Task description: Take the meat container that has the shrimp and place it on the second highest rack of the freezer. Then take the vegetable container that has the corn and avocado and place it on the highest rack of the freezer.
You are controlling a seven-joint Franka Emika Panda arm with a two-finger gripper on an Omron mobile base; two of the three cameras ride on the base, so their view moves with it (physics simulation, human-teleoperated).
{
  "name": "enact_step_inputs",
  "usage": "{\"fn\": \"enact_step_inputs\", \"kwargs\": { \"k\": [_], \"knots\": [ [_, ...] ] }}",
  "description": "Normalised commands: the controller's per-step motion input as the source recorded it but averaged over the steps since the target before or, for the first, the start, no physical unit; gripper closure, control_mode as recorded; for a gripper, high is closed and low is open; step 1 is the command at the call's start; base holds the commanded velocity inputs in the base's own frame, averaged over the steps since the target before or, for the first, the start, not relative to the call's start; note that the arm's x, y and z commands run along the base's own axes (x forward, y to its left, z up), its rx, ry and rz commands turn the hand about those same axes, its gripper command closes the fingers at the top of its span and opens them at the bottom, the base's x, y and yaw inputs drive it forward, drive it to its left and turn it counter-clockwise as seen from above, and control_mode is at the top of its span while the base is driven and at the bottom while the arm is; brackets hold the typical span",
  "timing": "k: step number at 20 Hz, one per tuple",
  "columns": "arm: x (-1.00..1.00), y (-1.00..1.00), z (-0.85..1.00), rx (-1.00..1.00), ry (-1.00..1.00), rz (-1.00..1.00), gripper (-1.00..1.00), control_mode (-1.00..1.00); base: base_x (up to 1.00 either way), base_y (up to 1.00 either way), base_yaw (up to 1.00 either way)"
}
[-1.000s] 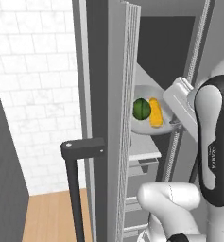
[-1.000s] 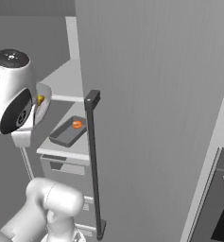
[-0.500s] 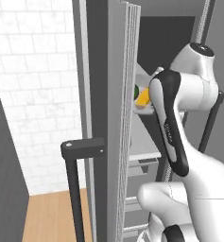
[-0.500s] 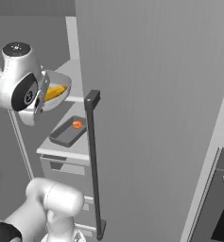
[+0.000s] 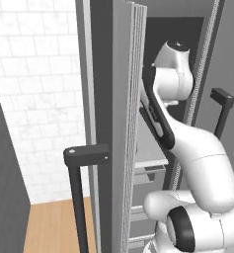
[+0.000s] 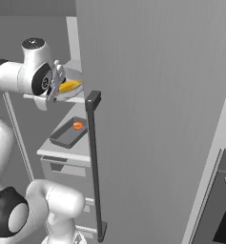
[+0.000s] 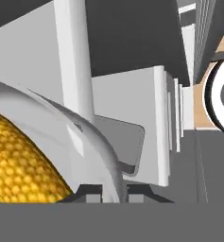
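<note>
1. Left base view: tall grey freezer (image 5: 108,74) with its door edge running down the centre of the frame, a dark bar handle (image 5: 81,192) at lower centre-left and a second dark handle (image 5: 222,106) at right. White tiled wall (image 5: 34,99) across the left half, wooden floor (image 5: 54,227) at bottom left. White arm rising from the lower right and bending up into the open cabinet at upper centre-right. Light grey drawers (image 5: 148,173) just below the arm's elbow.

2. Right base view: arm at the left, reaching to the upper left of the frame. Gripper (image 6: 56,88) there, touching the rim of the vegetable container (image 6: 72,78), a pale bowl held at the highest rack (image 6: 62,97). Yellow corn (image 6: 69,86) lying in the bowl. Below it, at centre-left, a dark tray (image 6: 66,135) carrying the small orange shrimp (image 6: 77,125), set on the second highest rack (image 6: 62,151). Grey drawers beneath. Large grey door panel (image 6: 157,119) across the right half, dark oven (image 6: 224,209) at the lower right corner.

3. Hand view: corn (image 7: 23,160) filling the lower left, inside the thick pale rim of the vegetable container (image 7: 92,142). Rim curving down to the bottom centre, straight between the two dark fingertips (image 7: 87,191). Jaws pinching that rim, nearly pressed together. Grey freezer wall and shelf edges across the upper and right parts of the frame.
</note>
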Motion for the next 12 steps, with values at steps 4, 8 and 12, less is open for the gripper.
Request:
{"fn": "enact_step_inputs", "kwargs": {
  "k": [4,8,12],
  "knots": [
    [1.0,0.0,-0.14,0.0,0.0,-0.02,1.0,-1.0,0.0,0.0,0.0],
    [1.0,0.0,-0.29,0.0,0.0,0.0,1.0,-1.0,0.0,0.0,0.0],
    [0.97,0.0,-0.37,0.0,0.0,0.0,1.0,-1.0,0.0,0.0,0.0]
  ]
}}
